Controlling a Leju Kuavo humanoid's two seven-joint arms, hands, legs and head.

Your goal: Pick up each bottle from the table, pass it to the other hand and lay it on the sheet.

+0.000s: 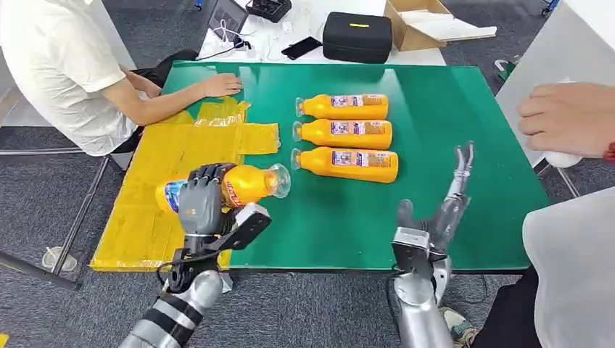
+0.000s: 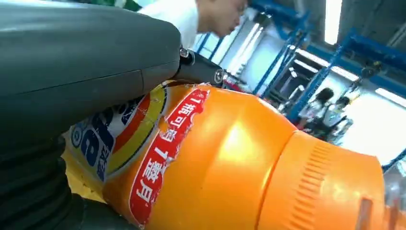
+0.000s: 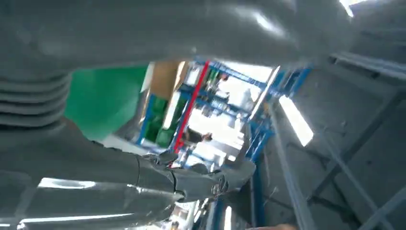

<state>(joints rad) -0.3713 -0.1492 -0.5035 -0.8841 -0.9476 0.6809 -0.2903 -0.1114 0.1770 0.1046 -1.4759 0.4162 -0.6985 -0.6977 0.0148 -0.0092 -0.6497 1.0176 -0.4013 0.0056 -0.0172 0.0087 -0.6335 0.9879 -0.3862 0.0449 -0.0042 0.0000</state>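
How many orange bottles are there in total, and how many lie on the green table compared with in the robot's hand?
Bottles lying on the green table: 3 (far bottle, middle bottle, near bottle)
Bottles held in the left hand: 1 (held bottle)
Total: 4

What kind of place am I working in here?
Probably an industrial hall used as a robot test area: blue steel racking, a green table on grey carpet, and a laptop behind it.
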